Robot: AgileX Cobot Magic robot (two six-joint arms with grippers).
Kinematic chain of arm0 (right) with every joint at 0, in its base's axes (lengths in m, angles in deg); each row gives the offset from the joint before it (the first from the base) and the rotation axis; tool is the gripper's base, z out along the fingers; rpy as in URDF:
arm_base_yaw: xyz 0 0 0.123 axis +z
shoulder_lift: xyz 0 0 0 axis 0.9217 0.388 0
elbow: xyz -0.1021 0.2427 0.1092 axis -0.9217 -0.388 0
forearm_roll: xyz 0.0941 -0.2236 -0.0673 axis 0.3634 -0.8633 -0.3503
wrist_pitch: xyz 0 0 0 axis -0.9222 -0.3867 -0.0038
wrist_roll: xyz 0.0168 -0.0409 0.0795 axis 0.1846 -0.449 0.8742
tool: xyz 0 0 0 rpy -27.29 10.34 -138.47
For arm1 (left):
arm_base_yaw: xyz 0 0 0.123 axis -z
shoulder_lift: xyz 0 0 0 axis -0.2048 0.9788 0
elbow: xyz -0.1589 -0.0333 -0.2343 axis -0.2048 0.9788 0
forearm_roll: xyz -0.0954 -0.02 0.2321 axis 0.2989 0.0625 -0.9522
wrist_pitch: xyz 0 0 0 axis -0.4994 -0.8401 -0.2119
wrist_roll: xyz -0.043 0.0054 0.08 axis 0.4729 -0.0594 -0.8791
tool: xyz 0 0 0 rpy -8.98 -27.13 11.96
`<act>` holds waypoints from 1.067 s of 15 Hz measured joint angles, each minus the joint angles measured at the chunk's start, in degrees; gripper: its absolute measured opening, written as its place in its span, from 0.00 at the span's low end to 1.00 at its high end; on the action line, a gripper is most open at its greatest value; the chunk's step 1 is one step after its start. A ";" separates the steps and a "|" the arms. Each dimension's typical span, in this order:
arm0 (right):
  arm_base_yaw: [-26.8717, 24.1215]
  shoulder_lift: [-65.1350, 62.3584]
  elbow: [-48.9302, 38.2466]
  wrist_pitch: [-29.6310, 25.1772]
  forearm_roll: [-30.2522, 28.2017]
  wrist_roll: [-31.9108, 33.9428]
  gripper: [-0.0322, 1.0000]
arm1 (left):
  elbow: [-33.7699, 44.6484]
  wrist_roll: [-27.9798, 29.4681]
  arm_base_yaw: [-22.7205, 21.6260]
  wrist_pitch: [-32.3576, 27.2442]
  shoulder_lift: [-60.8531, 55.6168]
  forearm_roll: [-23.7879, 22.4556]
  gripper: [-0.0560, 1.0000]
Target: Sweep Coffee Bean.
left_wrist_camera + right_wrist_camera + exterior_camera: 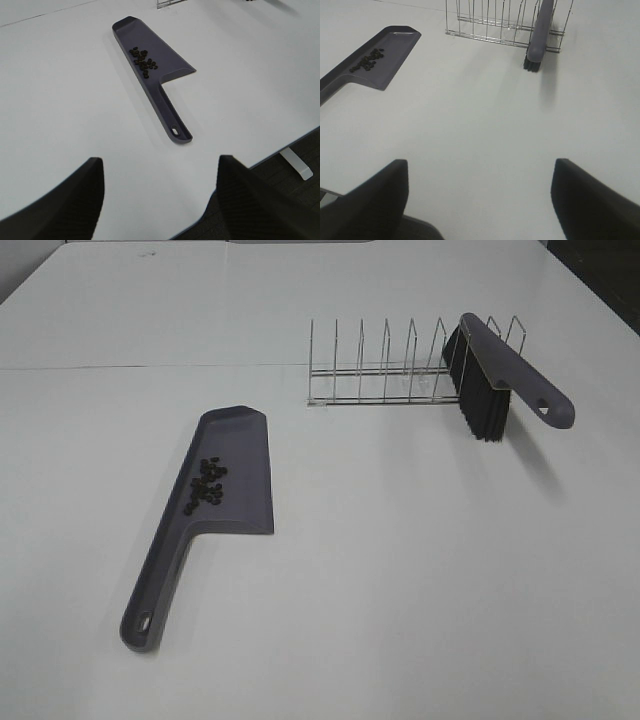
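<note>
A white worktop (400, 570) carries everything in sight. On the left side of the high view lies a grey-purple dustpan (215, 495), flat on the surface, its wide pan end pointing away from the robot and its long handle running back toward the near edge, ending in a small hanging hole. The coffee bean (206, 484) cluster sits inside the pan, gathered close to the pan's left wall near where the pan narrows into the handle. The beans are small, dark and roundish, bunched together with a few at the fringe of the group. From the left wrist view the same cluster (143, 59) shows on the pan floor of the dustpan (155, 65), and the right wrist view shows it too (366, 59), resting on the dustpan (375, 57).

Farther back and to the right stands a wire rack (385, 370) of thin upright metal loops. A brush (495, 375) with a grey-purple back and black bristles leans in the right end of the rack, bristles hanging down toward the worktop and its handle, with a hanging hole, jutting out to the right beyond the rack. The dustpan and the rack are well apart.

The left gripper (160, 200) hangs over the near edge of the worktop, its dark fingers (65, 195) spread wide and holding nothing. The right gripper (480, 200) sits likewise over bare worktop, fingers (590, 200) parted and empty, well apart from both the brush (540, 32) and the rack (495, 22).
</note>
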 joint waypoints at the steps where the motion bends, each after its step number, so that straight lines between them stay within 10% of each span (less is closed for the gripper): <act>1: 0.00 0.00 0.00 0.00 0.00 0.00 0.68 | 0.00 0.00 0.00 0.00 0.00 0.00 0.61; 12: 0.00 0.00 0.00 0.00 0.00 0.00 0.68 | 0.00 0.00 -0.11 0.00 -0.69 0.00 0.61; 16: -4.24 0.00 0.00 0.00 0.52 0.00 0.68 | 0.00 0.00 -15.24 0.00 -1.20 0.00 0.61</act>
